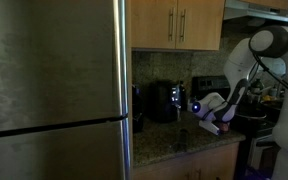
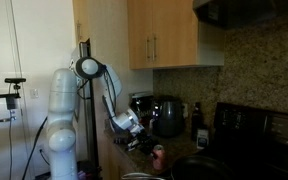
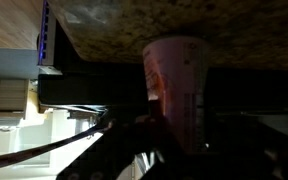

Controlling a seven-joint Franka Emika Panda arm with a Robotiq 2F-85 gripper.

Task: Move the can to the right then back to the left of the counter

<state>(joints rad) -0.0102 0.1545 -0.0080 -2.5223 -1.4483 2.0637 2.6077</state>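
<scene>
The reddish-pink can [image 3: 174, 80] fills the middle of the wrist view, its lower part sunk between my dark fingers. My gripper [image 3: 174, 140] is shut on it. In both exterior views the can [image 1: 212, 127] [image 2: 159, 154] is low at the speckled counter [image 1: 174, 142], near its front edge, with the gripper [image 1: 210, 121] [image 2: 151, 149] reaching down to it. I cannot tell whether the can's base touches the stone. The counter [image 3: 134, 18] shows behind the can in the wrist view.
A black appliance [image 1: 164, 100] [image 2: 167, 117] stands against the backsplash behind the can. A small dark upright object [image 2: 197, 124] sits beside it. A steel fridge [image 1: 54, 90] bounds one end of the counter, a black stove [image 2: 249, 150] the other. Wooden cabinets [image 1: 179, 22] hang overhead.
</scene>
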